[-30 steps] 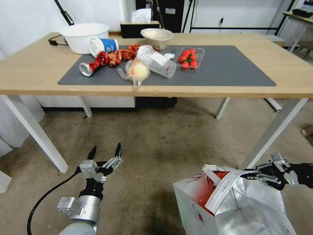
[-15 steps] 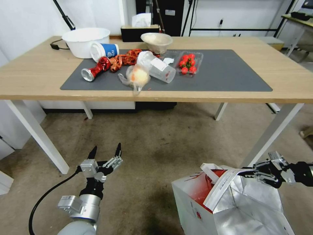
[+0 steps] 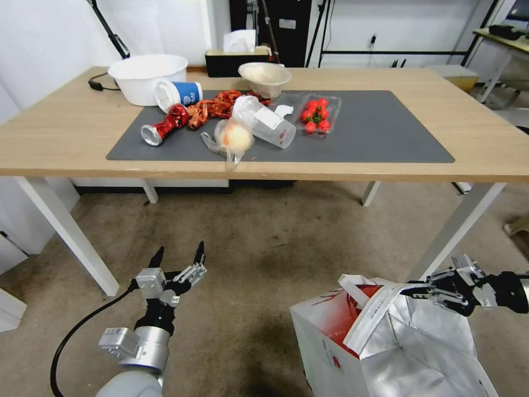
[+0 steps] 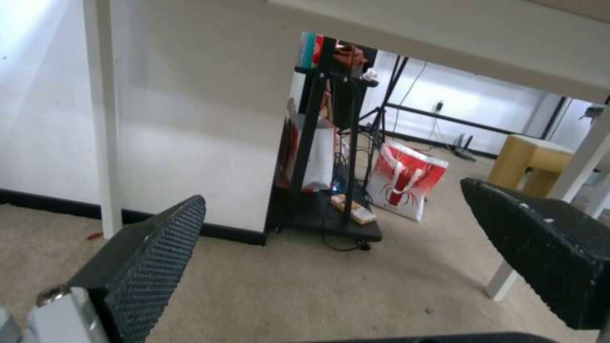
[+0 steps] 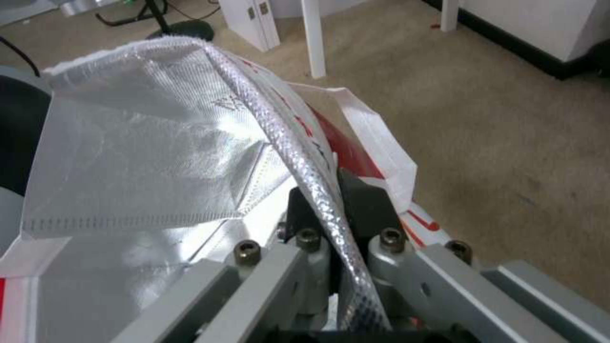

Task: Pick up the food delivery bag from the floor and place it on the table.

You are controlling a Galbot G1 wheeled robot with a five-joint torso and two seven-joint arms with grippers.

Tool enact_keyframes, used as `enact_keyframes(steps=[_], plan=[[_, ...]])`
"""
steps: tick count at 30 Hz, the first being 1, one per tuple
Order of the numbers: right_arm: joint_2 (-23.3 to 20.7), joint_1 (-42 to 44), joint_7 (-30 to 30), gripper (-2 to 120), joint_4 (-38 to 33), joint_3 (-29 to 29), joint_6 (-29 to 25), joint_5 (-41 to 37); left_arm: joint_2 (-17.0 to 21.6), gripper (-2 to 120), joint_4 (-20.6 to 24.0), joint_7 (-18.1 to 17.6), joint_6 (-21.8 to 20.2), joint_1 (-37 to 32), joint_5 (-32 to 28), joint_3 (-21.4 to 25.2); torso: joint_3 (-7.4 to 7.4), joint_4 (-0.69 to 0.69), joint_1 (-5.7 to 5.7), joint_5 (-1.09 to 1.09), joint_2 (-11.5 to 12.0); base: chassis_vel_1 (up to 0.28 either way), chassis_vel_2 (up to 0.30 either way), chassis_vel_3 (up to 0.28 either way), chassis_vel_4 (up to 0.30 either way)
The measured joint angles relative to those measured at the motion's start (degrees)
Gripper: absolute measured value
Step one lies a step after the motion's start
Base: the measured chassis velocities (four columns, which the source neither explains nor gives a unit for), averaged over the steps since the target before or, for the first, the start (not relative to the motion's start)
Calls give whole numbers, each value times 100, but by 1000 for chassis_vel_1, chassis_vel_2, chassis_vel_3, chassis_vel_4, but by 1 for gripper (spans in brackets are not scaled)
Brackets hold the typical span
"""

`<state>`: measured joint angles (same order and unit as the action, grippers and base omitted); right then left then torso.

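The food delivery bag [image 3: 352, 353], white with red panels and silver foil lining, stands open at the lower right of the head view; its bottom is cut off by the picture's edge. My right gripper [image 3: 421, 290] is shut on the bag's top rim beside a white handle [image 3: 380, 314]. In the right wrist view the foil rim [image 5: 299, 157] is pinched between the right gripper [image 5: 330, 205] fingers. My left gripper [image 3: 177, 258] hangs open over the carpet floor [image 3: 264, 242], left of the bag, holding nothing. In the left wrist view the left gripper [image 4: 343, 247] has its fingers wide apart. The light-wood table [image 3: 66, 138] stands ahead.
On the dark grey mat [image 3: 386, 132] lie a red can [image 3: 162, 124], a blue cup [image 3: 177, 92], a clear bag of orange food [image 3: 234, 138], a plastic jug [image 3: 264, 121] and a tomato tray [image 3: 317, 113]. White table legs [image 3: 457, 229] flank the floor. The mat's far right part is bare.
The whole head view has shifted, so the table sits lower in the picture. My right gripper keeps its hold on the bag's rim. The left gripper stays open in the same place.
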<state>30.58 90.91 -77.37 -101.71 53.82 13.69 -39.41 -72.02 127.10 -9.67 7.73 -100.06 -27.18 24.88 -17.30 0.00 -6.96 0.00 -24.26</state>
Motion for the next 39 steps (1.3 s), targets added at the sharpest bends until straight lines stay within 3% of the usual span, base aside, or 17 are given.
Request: enact_keyframes(steps=[39], plan=[[-34,16,-30,0,-60,0,10,14,45,100,113,-158,-68,8,-91,30,-590,0,-348,0,-939,0,0,0,0]])
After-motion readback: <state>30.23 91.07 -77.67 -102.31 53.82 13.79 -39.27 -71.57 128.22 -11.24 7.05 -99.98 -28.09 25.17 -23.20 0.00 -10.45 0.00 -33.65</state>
